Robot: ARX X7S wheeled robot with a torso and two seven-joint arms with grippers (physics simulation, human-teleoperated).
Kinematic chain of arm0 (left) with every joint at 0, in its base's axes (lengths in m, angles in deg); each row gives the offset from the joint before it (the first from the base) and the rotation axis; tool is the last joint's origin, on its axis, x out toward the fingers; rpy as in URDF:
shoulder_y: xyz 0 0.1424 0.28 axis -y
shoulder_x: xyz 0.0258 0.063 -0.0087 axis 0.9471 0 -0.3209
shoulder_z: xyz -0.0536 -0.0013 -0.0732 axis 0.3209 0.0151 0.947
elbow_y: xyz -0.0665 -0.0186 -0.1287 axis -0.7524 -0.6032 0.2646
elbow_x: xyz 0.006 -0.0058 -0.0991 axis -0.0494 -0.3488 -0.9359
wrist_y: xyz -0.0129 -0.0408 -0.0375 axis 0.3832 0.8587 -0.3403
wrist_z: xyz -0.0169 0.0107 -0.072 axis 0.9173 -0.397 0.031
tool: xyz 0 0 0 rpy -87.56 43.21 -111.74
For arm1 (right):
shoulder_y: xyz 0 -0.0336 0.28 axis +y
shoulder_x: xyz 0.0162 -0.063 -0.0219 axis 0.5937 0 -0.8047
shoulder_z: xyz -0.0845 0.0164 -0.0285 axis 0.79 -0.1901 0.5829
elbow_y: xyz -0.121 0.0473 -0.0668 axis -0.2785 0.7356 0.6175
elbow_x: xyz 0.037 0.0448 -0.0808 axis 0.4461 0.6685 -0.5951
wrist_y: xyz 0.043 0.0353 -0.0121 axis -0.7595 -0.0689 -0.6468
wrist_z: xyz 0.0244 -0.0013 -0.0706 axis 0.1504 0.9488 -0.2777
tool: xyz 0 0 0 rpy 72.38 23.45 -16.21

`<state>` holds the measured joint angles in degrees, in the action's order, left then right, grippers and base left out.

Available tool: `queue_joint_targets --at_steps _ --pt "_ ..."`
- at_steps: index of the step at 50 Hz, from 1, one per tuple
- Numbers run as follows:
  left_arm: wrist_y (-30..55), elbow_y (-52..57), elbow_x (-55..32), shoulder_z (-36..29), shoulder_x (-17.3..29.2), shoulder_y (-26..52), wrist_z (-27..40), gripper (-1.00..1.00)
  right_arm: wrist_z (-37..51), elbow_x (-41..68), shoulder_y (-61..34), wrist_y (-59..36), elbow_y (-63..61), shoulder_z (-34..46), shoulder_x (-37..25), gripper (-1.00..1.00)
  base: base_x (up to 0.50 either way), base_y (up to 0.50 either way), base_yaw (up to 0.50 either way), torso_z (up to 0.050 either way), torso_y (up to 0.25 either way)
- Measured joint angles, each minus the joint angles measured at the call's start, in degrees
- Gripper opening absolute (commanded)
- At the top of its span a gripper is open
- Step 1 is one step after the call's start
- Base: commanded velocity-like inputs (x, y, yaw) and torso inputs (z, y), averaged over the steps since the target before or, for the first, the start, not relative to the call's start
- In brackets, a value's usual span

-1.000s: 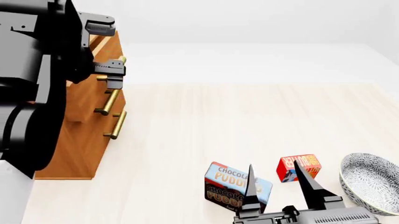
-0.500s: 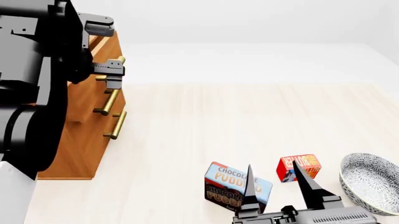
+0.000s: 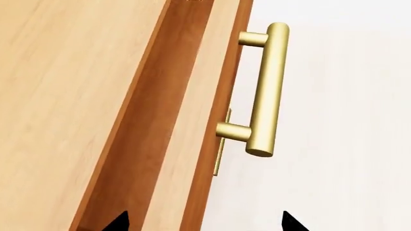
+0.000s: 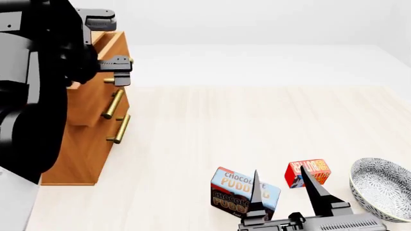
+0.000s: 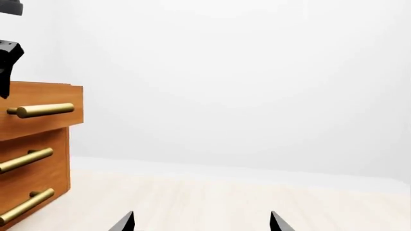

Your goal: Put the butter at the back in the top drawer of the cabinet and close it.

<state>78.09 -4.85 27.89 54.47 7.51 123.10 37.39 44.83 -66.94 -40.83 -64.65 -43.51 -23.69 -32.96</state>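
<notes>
Head view. Cabinet [image 4: 90,130]: light-brown wood, three drawers with brass bar handles, standing on the pale wooden floor [image 4: 212,130]. Top drawer [image 4: 106,57]: pulled partly out, its front standing forward of the two lower drawer fronts. Left tool [image 4: 119,72]: at the top drawer's front, by its handle; from here I cannot tell whether it grips the handle or only stands beside it. Butter [image 4: 307,173]: small red-and-orange box on the floor, well apart from the cabinet, between the pudding box [image 4: 244,191] and the bowl [image 4: 378,187], touching neither. Pudding box: blue and brown, lettered "Chocolate Pudding". Bowl: grey patterned, cut by the picture edge. Right tool [image 4: 282,190]: fingers spread apart, holding nothing, one tip in front of the pudding box, the other in front of the butter.

Left wrist view. Top drawer [image 3: 192,120]: open, a dark gap showing between its front panel and the cabinet [image 3: 64,96] top. Handle [image 3: 266,91]: brass bar on two posts, free of the tool. Left tool [image 3: 202,222]: only two dark tips in view, set wide apart, holding nothing.

Right wrist view. Cabinet [image 5: 32,163]: three handles visible, top drawer [image 5: 38,113] jutting forward of the two below. Right tool [image 5: 200,222]: tips apart, empty, above the floor [image 5: 224,202].
</notes>
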Motion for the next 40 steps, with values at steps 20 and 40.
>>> queue_joint_targets --at_steps 20,40 --pt "1.78 3.19 0.74 5.64 -1.18 -0.87 3.28 1.00 0.49 -0.05 0.18 0.14 -0.32 0.27 -0.30 1.00 0.00 0.00 0.00 0.000 0.000" --pt "1.96 3.08 2.93 4.18 -3.76 -1.45 3.46 1.00 0.88 0.03 0.18 0.17 -0.63 0.45 -0.66 1.00 0.00 0.00 0.00 0.000 0.000"
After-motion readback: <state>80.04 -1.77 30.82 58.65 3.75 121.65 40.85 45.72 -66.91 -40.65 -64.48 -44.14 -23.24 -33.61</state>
